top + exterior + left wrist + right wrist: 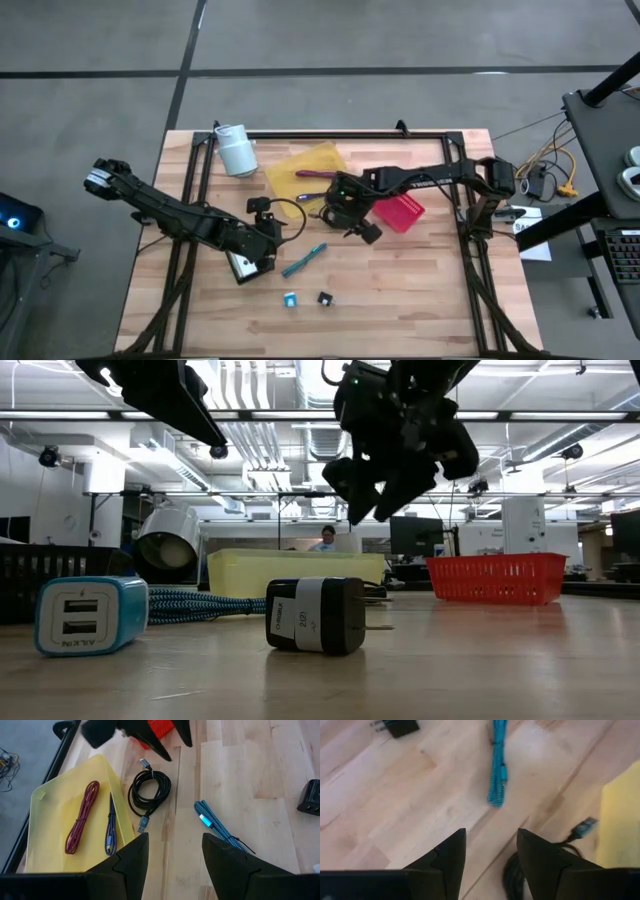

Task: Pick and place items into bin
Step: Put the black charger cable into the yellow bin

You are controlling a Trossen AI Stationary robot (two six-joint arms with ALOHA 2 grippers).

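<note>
Two grippers open | wooden table (420,290) | workshop room beyond

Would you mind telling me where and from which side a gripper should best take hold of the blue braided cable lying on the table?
Grip the blue braided cable at mid-length, coming straight down from above. It lies flat on the bare wood table as a narrow folded bundle, so fingers set across its width can probably close on all strands at once.

wooden table (420,290) — teal cable (304,259), chargers
</note>
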